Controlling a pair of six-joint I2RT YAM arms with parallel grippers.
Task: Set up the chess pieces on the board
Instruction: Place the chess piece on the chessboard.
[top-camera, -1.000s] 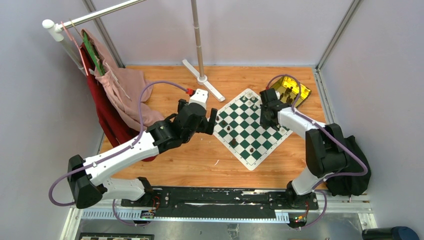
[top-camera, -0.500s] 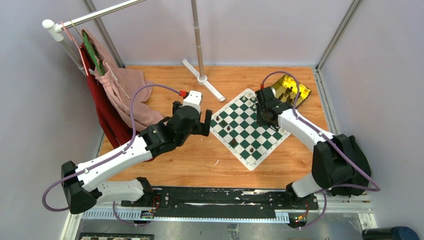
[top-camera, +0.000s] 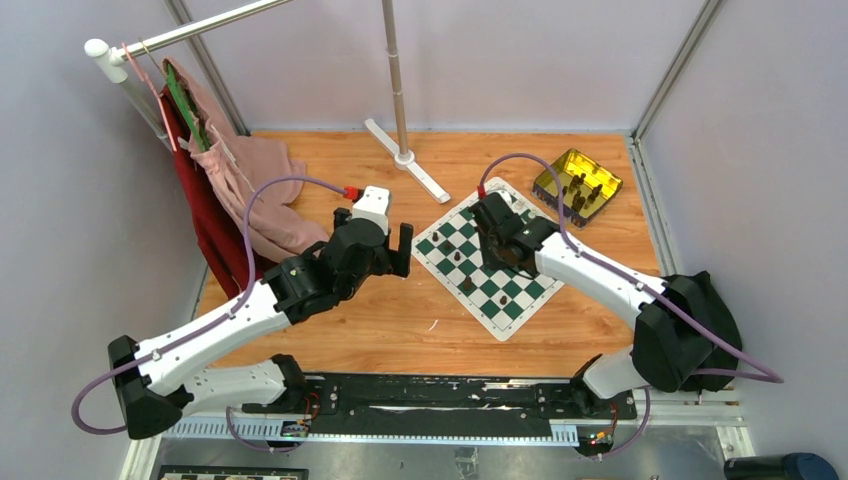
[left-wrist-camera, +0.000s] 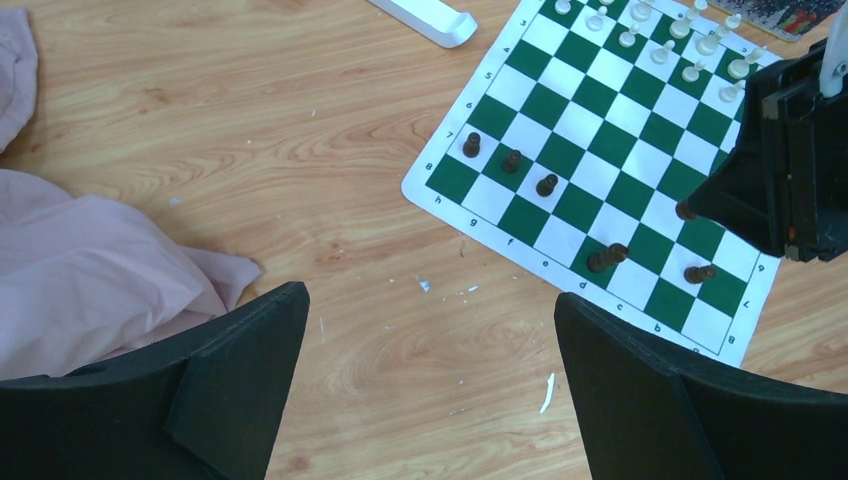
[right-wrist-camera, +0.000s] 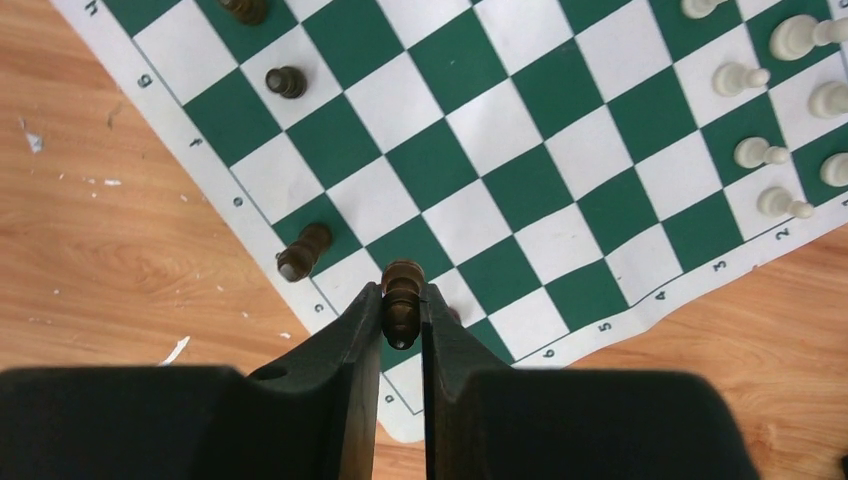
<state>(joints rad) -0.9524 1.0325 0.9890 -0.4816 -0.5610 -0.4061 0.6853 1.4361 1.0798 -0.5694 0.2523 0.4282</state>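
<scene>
Right hand (right-wrist-camera: 402, 300) is clamped on a dark piece (right-wrist-camera: 403, 285) over the board's (right-wrist-camera: 480, 110) near edge; left hand (left-wrist-camera: 430, 305) gapes empty. White pieces (left-wrist-camera: 680, 40) are lined up far side, few darks stand, and more wait in the gold tin (top-camera: 577, 185).

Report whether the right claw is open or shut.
The right claw is shut on a dark brown chess piece: in the right wrist view its fingers press both sides, over the board.
</scene>
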